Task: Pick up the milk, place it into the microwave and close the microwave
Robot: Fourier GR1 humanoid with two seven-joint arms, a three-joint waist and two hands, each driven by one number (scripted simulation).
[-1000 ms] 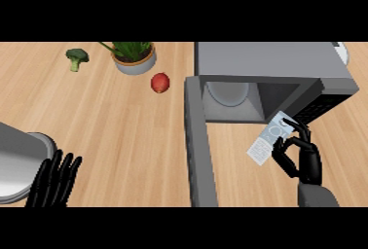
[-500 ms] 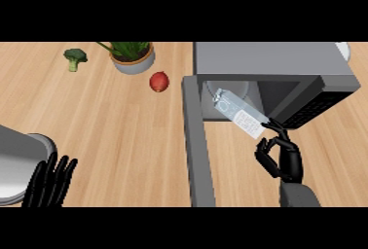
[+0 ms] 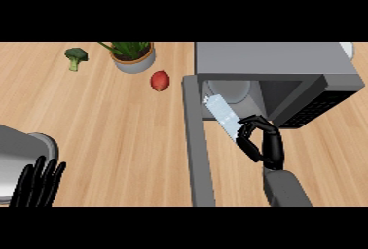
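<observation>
At microwave (image 3: 287,68) mouth: milk (image 3: 224,115) pinched by right robot hand (image 3: 263,145), tilted up-left.

One head view looks steeply down at the worktop (image 3: 108,136) from close above; forearms enter from the lower edge.

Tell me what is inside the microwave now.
A pale round plate lies inside the microwave. The milk, held by the right hand, points toward the opening. The roof hides the deeper interior.
</observation>
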